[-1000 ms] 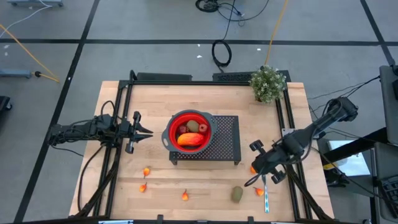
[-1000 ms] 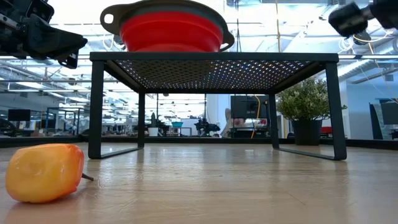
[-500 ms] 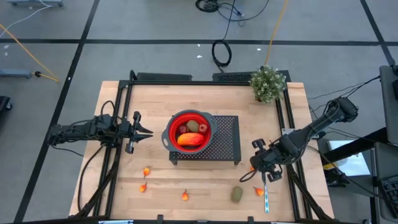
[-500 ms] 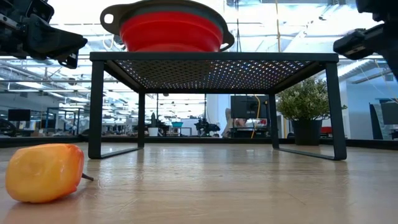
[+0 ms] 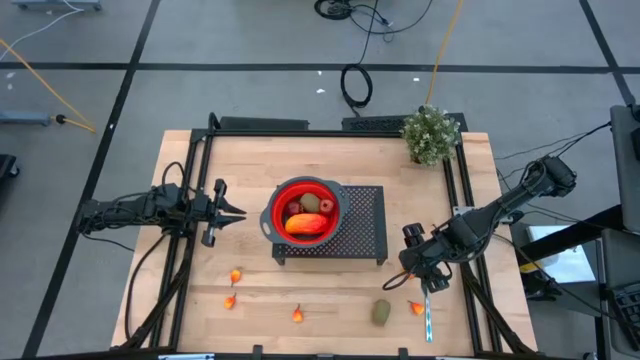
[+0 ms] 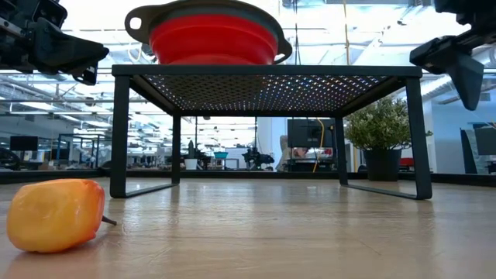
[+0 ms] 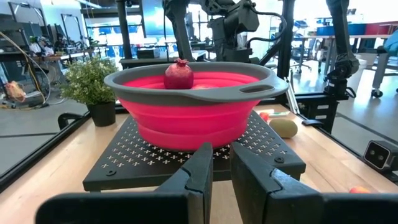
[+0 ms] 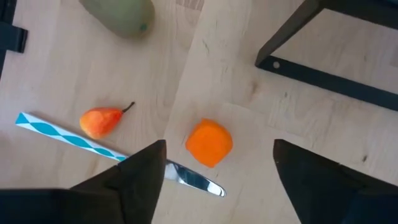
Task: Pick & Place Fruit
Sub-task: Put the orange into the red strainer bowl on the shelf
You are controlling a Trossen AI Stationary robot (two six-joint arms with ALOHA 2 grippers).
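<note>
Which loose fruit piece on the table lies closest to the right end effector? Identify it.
The round orange piece, framed between the open right end effector fingers beside the knife blade; the small orange pear and green oval lie farther off.

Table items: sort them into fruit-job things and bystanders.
Job: red bowl holding fruit, loose green oval, orange piece, small pear-shaped bit, open right gripper above them.
Bystanders: blue-handled utensil, potted plant, black mesh stand.

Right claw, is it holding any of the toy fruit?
No. The right claw is open and empty, hovering over a small orange piece on the table. The left claw holds nothing either.
</note>
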